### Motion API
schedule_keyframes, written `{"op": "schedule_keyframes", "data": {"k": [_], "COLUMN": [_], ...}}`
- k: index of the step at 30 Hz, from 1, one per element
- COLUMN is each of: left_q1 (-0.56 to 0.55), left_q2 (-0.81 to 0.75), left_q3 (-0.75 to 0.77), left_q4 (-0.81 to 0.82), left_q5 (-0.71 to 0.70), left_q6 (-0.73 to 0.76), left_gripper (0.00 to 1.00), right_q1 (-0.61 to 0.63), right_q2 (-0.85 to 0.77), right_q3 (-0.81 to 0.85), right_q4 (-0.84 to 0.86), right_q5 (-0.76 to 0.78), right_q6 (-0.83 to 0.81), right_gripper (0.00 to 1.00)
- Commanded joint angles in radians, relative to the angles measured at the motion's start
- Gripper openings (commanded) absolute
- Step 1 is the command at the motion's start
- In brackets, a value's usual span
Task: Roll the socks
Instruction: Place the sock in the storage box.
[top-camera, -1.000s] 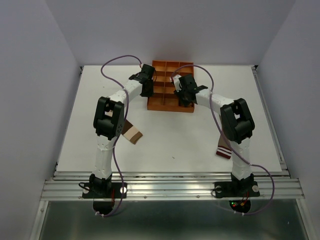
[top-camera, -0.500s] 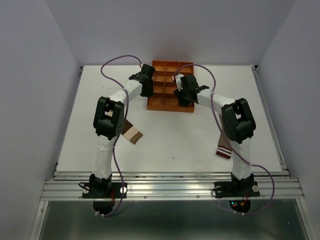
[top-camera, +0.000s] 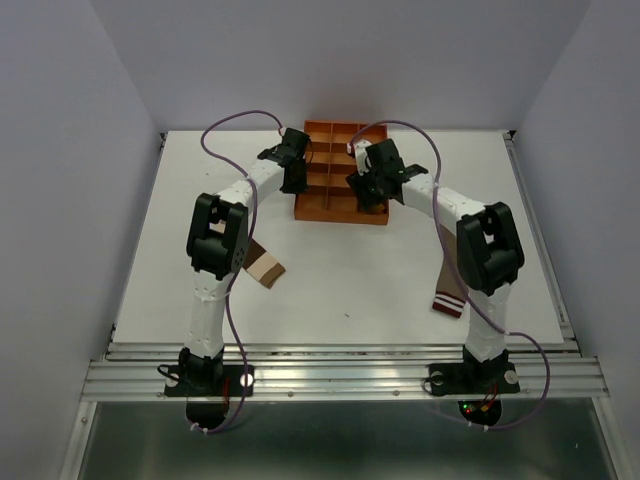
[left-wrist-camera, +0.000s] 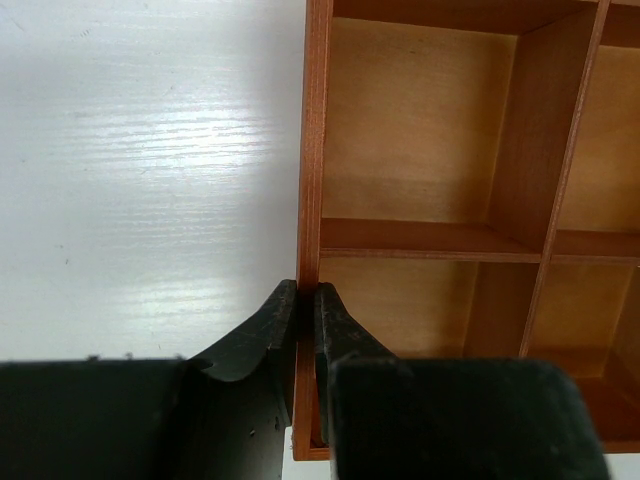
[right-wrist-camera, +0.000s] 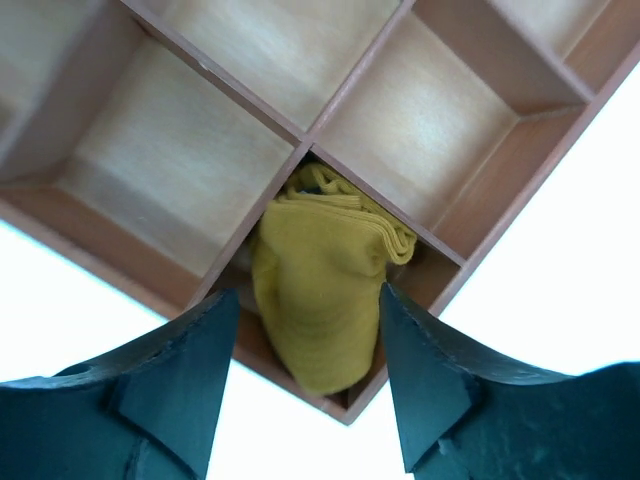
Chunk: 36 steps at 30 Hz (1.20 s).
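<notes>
A rolled mustard-yellow sock (right-wrist-camera: 320, 290) sits in the near corner compartment of the orange gridded tray (right-wrist-camera: 352, 85). My right gripper (right-wrist-camera: 306, 293) hangs open just above it, one finger on each side, not pinching the fabric. In the top view that gripper (top-camera: 372, 194) is over the tray's front right corner. My left gripper (left-wrist-camera: 308, 296) is shut on the tray's left wall (left-wrist-camera: 312, 150); from above it (top-camera: 293, 182) is at the tray's left side. A cream and tan sock (top-camera: 266, 269) lies by the left arm. A taupe-brown striped sock (top-camera: 448, 301) lies by the right arm.
The tray (top-camera: 340, 217) stands at the back middle of the white table, its other visible compartments empty. Purple cables loop above both arms. The table's side rails run along the left and right edges, and a metal rail runs along the near edge.
My right gripper has opened and let go of the yellow sock, which stays in the compartment. The right arm has shifted slightly toward the back. The left arm has not moved.
</notes>
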Motion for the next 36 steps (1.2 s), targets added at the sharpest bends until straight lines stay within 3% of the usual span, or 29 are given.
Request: {"op": "schedule_keyframes", "data": {"k": [1,12,13,14,17,25,26,28,36], "left_q1": [-0.002,-0.003,-0.002,-0.002,-0.002,-0.005,-0.005,-0.005,-0.007], "left_q2": [-0.005,-0.019,-0.019,-0.022,-0.029,-0.089,-0.098,-0.111,-0.235], "left_q3": [-0.007,0.004,0.005,0.005,0.008,0.005,0.01,0.009,-0.004], "left_q4": [-0.041,-0.05,-0.054,-0.053,-0.056,-0.039,-0.039,-0.036,-0.042], "left_q5": [-0.008,-0.011,-0.013,-0.011,-0.013,-0.019,-0.02,-0.02,-0.049], "left_q6": [-0.045,-0.057,-0.057,-0.059,-0.062,-0.064,-0.064,-0.056,-0.065], "left_gripper": [0.0,0.09,0.11,0.13,0.19,0.49,0.58,0.99,0.99], "right_q1": [0.005,0.005,-0.004,-0.004,-0.004,-0.004,-0.004,-0.004,-0.004], "right_q2": [-0.092,-0.212,-0.222,-0.245,-0.284,-0.367,-0.376,-0.404,-0.568], "right_q3": [0.007,-0.004,-0.012,-0.025,-0.059,-0.17,-0.182,-0.212,-0.338], "right_q4": [-0.004,0.051,0.072,0.08,0.118,0.171,0.175,0.178,0.195], "right_q5": [-0.017,0.113,0.15,0.164,0.196,0.298,0.304,0.322,0.449], "right_q6": [0.02,0.176,0.202,0.203,0.273,0.382,0.387,0.404,0.482], "right_gripper": [0.66,0.81,0.84,0.97,1.0,1.0,1.0,1.0,1.0]}}
